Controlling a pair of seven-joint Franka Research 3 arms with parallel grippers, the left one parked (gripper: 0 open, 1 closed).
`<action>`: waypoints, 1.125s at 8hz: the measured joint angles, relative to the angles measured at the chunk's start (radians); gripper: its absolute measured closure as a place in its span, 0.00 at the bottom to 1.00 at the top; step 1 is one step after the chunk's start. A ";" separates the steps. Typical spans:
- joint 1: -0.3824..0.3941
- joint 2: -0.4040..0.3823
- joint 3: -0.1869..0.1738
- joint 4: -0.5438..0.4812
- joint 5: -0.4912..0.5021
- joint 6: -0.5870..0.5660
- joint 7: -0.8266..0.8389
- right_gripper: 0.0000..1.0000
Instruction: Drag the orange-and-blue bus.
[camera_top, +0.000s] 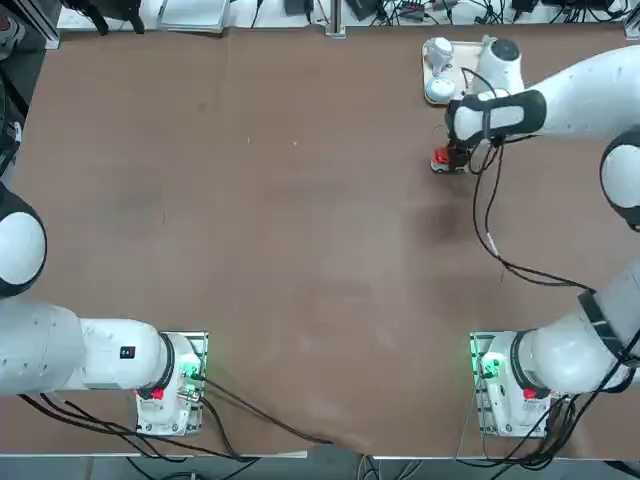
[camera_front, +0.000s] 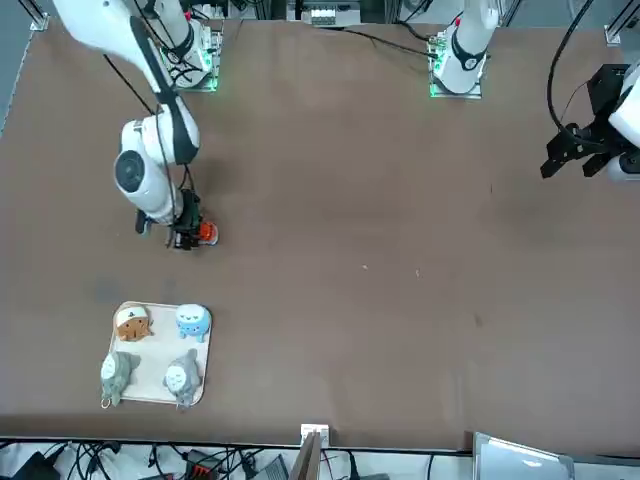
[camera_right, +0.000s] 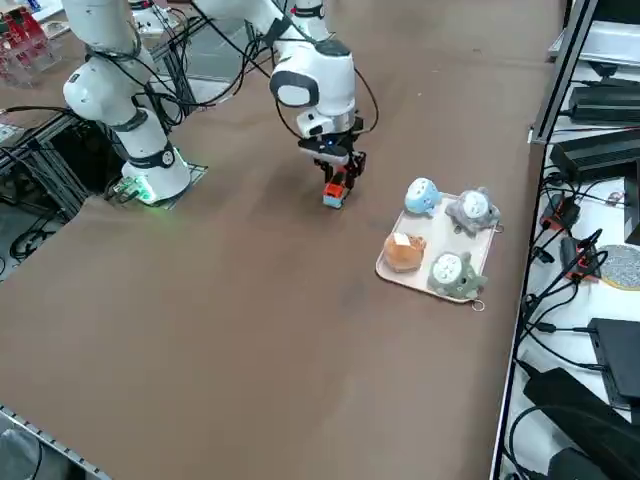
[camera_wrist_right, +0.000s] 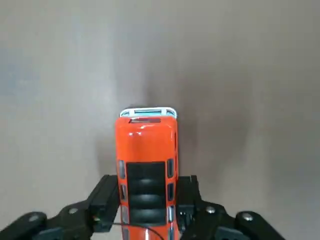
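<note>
**Bus gripped, the drag itself under way**

The right gripper (camera_wrist_right: 146, 207) is down at table level with its two fingers pinching the rear half of the orange-and-blue bus (camera_wrist_right: 146, 165) from both sides; the wrist view shows the black pads pressed against the bus's flanks, the orange roof running out ahead of them. The bus (camera_top: 441, 160) sits on the brown table (camera_top: 300, 250) in the far right part of the workspace, wheels apparently on the surface (no gap beneath it can be made out). Judging from this, the grasp is done and the sliding of the bus across the table is under way.

Just beyond the bus, toward the far edge, lies a white tray (camera_right: 385, 268) carrying four small figurines (camera_right: 422, 197), near but not touching the bus. A pull toward the open middle of the table meets nothing; a push toward the far edge would run into the tray.
</note>
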 joint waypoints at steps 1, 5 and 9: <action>0.023 0.001 0.000 0.000 0.000 0.008 0.018 0.40; 0.103 0.010 0.000 0.003 0.000 0.045 0.112 0.40; 0.180 0.025 -0.001 0.021 0.000 0.059 0.197 0.40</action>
